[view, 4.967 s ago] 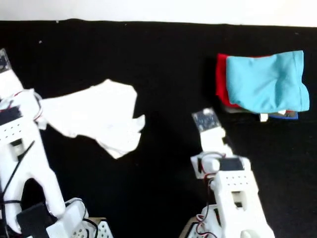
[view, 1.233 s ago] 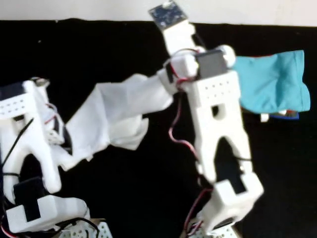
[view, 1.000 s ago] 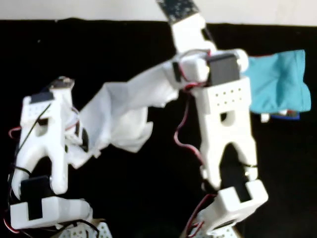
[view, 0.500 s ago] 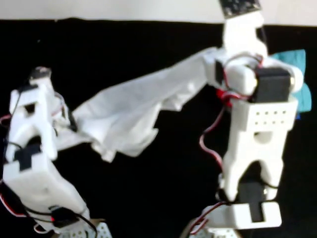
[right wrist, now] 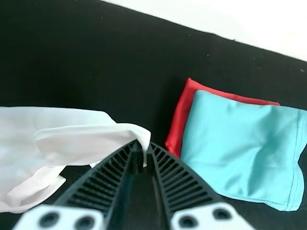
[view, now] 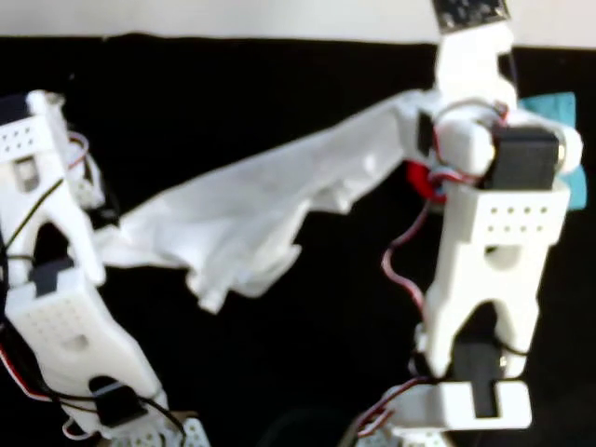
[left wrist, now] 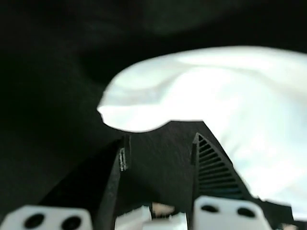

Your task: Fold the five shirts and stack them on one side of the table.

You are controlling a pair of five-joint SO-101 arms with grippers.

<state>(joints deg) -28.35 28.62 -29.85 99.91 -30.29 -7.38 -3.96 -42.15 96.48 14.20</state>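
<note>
The right arm (view: 494, 251) stands over the far right part of the black table (view: 233, 84), and from above it covers most of the stack there. A corner of the teal shirt (right wrist: 244, 143) shows past its wrist, with a bit of the red shirt (right wrist: 184, 120) beside its cable. In the right wrist view the teal one lies on top of the red one, both folded, close to the table's far edge.

The right gripper (right wrist: 142, 155) is pinched tight on a corner of the white shirt (view: 251, 200), just beside the red shirt. The white shirt (unfolded and bunched) stretches slantwise from there across the middle of the table towards the left arm (view: 56, 298), with a loose flap hanging off its near side.

The left gripper (left wrist: 162, 139) has its fingers spread, with dark table between them. The shirt's rounded edge lies just past the tips and runs alongside one finger.

Black tabletop shows from the shirt up to the far edge, where a pale strip (view: 186, 19) begins, and again on the near side between the two arms.
</note>
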